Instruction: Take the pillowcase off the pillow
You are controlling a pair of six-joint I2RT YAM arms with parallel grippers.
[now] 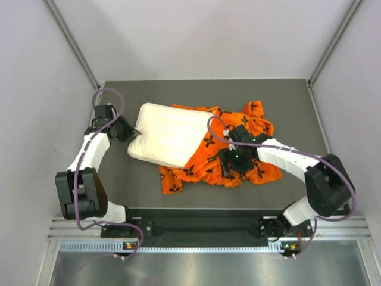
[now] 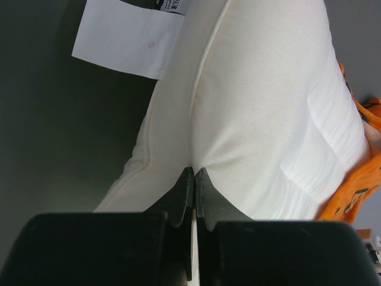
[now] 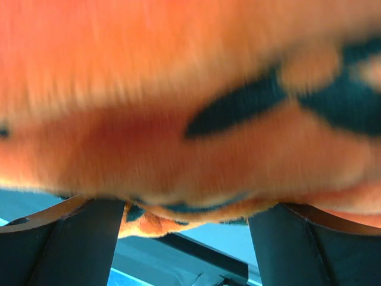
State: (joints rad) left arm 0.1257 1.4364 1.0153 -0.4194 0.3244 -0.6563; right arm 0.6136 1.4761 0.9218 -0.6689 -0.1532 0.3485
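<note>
Dark grey table [image 1: 286, 107]; pale enclosure walls [image 1: 208, 36] around; slotted metal rail [image 1: 202, 245] along near edge.

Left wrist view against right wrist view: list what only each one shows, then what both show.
Only the left wrist view: the plain cream-white padded pillow, the left gripper pinched shut on its seamed edge, a white rectangular label and the dark grey table.
Only the right wrist view: the right gripper, its dark fingers spread apart.
Both: the bright-orange plush pillowcase with black motifs, a sliver at the left wrist view's edge, blurred and filling the right wrist view.
</note>
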